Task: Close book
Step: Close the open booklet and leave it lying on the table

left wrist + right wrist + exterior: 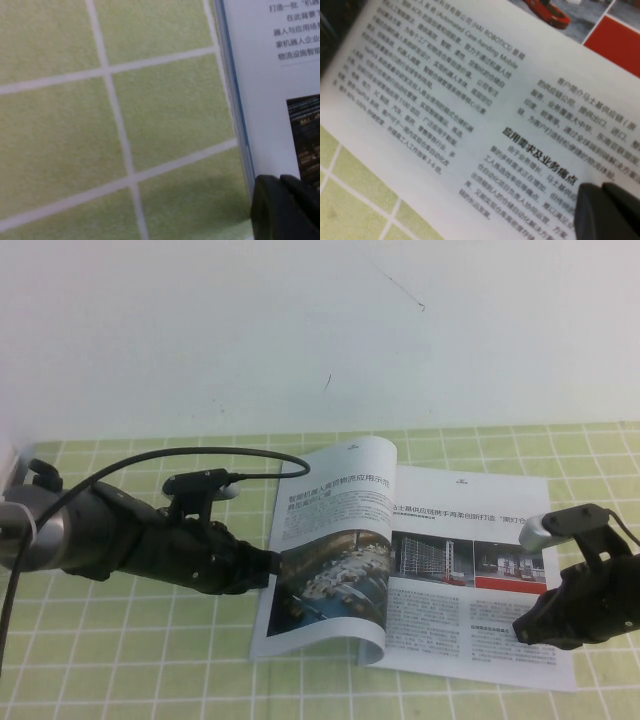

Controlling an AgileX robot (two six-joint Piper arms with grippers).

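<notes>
High view: open glossy magazine with Chinese text and photos lies flat on the light green checked tablecloth with white grid lines, right of centre. Its right-hand page is flat. Its left-hand page is lifted off the cloth and bowed up in an arch, printed side facing the left arm. The black left gripper reaches in low from the left, and its tip meets the outer edge of that raised page about halfway down. Can't tell if it is open or closed, or if it has the page. A black cable loops over the left arm. The black right gripper sits on the lower right part of the flat page, near the corner; how far open, can't tell. Plain white wall behind the table.

Left wrist view: mostly tablecloth, with the magazine's white page edge along one side. The left gripper's dark tip overlaps that edge. Grip state not visible.

Right wrist view: close on the magazine's text columns, a red block and a bold black heading. A strip of tablecloth shows past the page edge. The right gripper's dark tip is over the print, contact unclear.
</notes>
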